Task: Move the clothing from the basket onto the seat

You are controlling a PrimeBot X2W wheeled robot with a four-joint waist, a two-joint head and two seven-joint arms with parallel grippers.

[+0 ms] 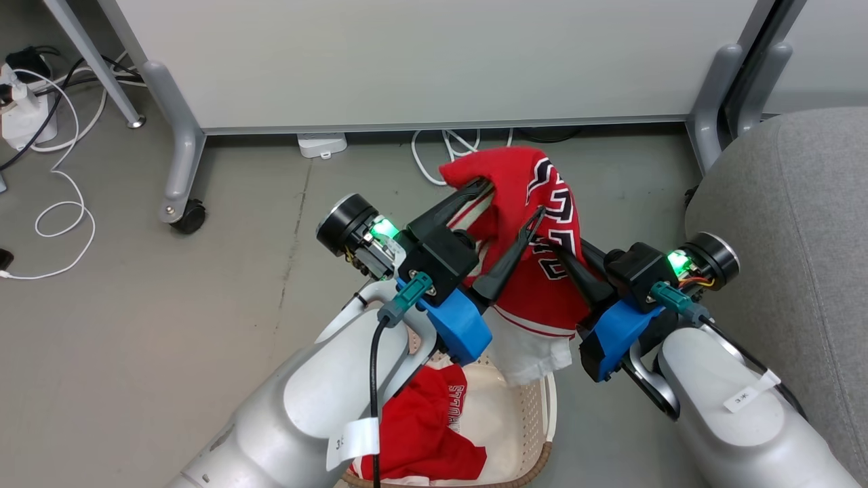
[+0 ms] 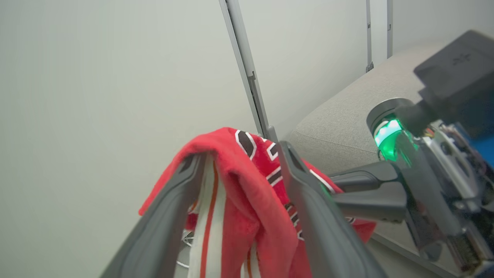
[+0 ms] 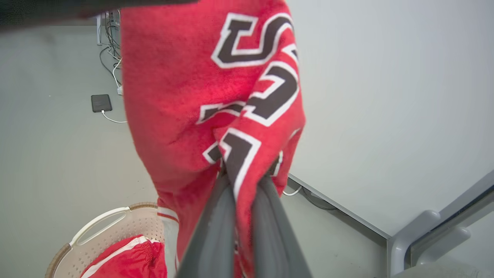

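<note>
While the right gripper (image 3: pixel 247 175) is pinching a fold of the red garment (image 1: pixel 539 295) between its pressed-together fingers, the cloth is hanging in the middle of the head view, clear of the floor (image 1: pixel 169 325) and just above the basket (image 1: pixel 542 413) in the frame. The left gripper (image 1: pixel 513 198) is standing spread wide, one finger reaching under the garment's top fold so that the fabric is draping over it (the left wrist view is showing a white, red-striped inner side between the two fingers). A white hem is dangling at lower centre, overlapping the basket's upper edge. Inside the basket, at the bottom of the frame, a second red garment (image 1: pixel 427 434) is lying crumpled, partly hidden by the left forearm. The seat (image 1: pixel 780 203) is occupying the right edge of the head view, apart from the held cloth. A white partition (image 1: pixel 407 61) is running across the top, with cables (image 1: pixel 61 176) trailing at upper left.
</note>
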